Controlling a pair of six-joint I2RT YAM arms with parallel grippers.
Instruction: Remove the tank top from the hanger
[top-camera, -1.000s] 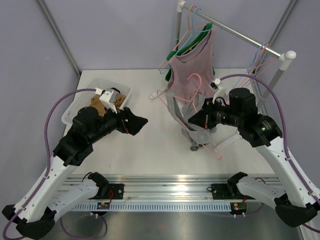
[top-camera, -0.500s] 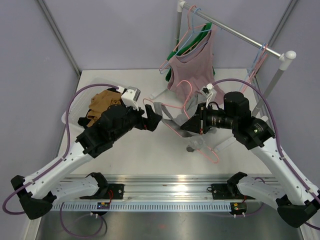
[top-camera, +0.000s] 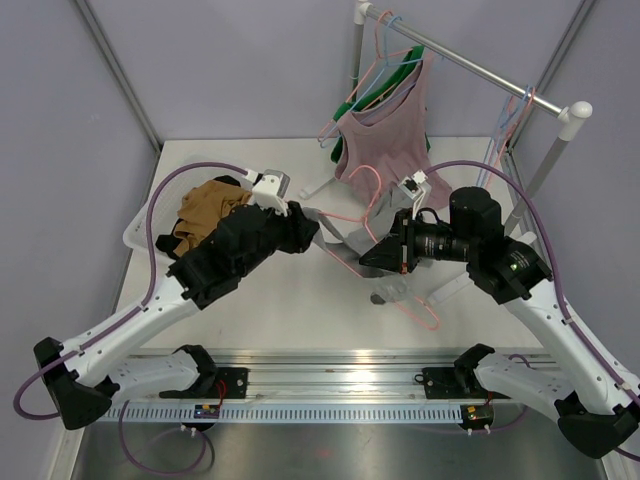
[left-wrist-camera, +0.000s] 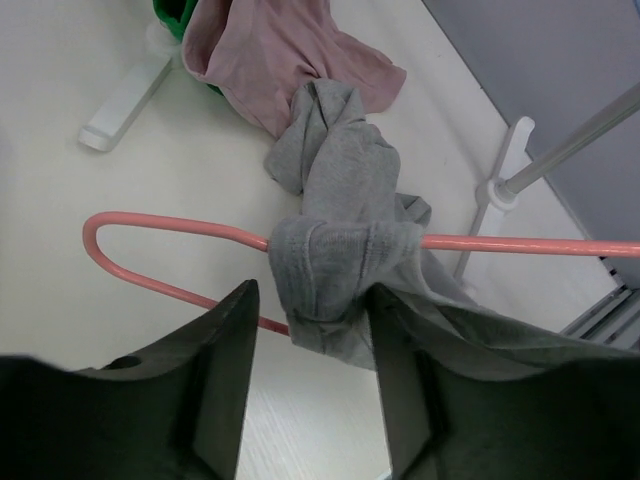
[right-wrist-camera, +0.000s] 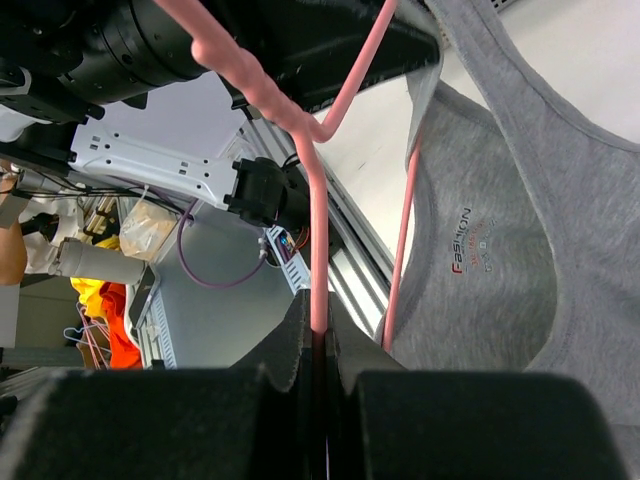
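Note:
The grey tank top (top-camera: 340, 240) hangs bunched on a pink wire hanger (top-camera: 350, 215) over the middle of the table. My right gripper (top-camera: 370, 255) is shut on the hanger's wire (right-wrist-camera: 318, 290), and the tank top's neckline with its printed label (right-wrist-camera: 500, 250) drapes just beside it. My left gripper (top-camera: 308, 222) has reached the garment from the left. In the left wrist view its jaws (left-wrist-camera: 312, 335) straddle the bunched strap (left-wrist-camera: 340, 260) where it wraps the hanger (left-wrist-camera: 170, 225). The right finger (left-wrist-camera: 395, 350) touches the cloth, while the left finger (left-wrist-camera: 232, 340) stands a little clear of it.
A clothes rack (top-camera: 470, 65) stands at the back right with a pink tank top (top-camera: 385, 140), a green garment (top-camera: 375, 95) and spare hangers on it. Its white foot (left-wrist-camera: 120, 105) rests on the table. A clear bin (top-camera: 140, 235) at left holds a brown garment (top-camera: 205, 205).
My left arm moved a little further across to the tank top, and its jaws narrowed around the strap. The right gripper carried the hanger slightly to the left.

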